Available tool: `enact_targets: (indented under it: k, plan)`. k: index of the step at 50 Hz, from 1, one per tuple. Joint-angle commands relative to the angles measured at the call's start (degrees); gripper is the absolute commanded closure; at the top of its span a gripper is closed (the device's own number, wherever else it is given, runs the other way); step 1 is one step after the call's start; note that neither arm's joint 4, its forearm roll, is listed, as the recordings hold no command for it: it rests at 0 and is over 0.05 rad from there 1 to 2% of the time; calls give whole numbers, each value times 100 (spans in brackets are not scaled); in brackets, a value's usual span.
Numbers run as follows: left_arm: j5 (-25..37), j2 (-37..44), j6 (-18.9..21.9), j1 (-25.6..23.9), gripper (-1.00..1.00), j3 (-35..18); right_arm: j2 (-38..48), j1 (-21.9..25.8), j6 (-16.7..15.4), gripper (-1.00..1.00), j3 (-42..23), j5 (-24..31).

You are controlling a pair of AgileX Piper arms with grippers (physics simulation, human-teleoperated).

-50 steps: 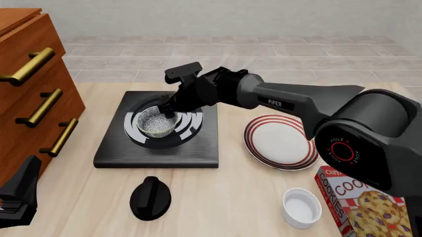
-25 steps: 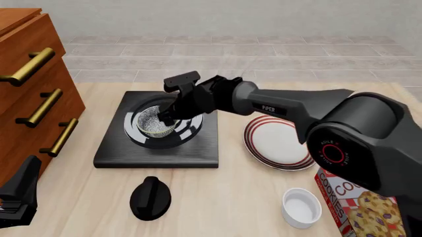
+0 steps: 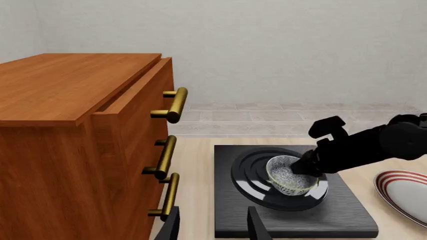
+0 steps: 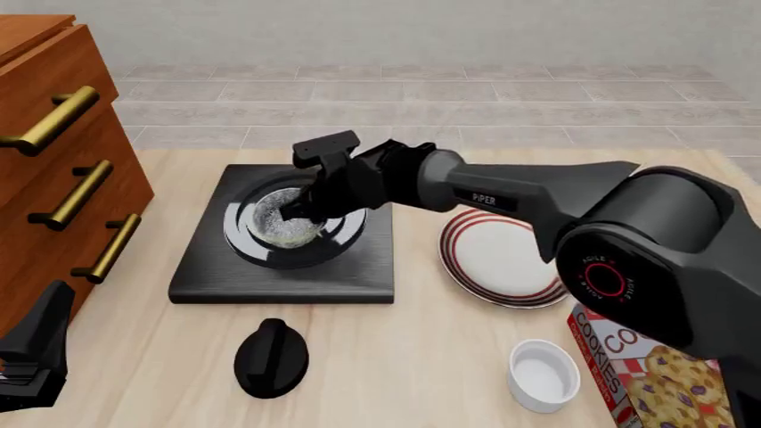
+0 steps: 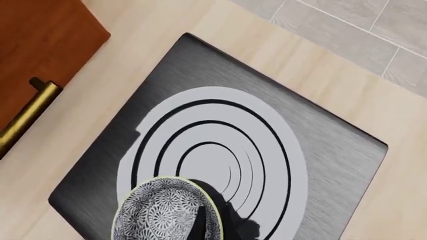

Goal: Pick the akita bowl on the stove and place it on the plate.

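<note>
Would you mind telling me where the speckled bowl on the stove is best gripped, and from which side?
Grip the bowl by its thin rim, one finger inside and one outside, coming down from above. It sits upright and open on the stove, and its curved wall would likely slip in a side pinch. The right tool is already at the rim nearest the plate.

A wooden drawer cabinet [image 4: 53,169] with brass handles [image 4: 74,196] stands at the left of the pale surface [image 4: 416,348]. A black knob [image 4: 271,357] lies near the front edge. To the right sit a small white bowl [image 4: 544,374] and, just beside it, a cookie box [image 4: 660,379].
</note>
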Motion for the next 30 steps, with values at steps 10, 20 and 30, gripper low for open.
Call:
enact_targets:
  k: [10,20,30]
  plan:
    - [0,0,0,0,-100,0,-326,-5,73,100,382,-77]
    - [0,0,0,0,-100,0,-666,-151,-49,100,621,-110]
    - [0,0,0,0,-100,0,-1011,-370,-181,100,816,-141]
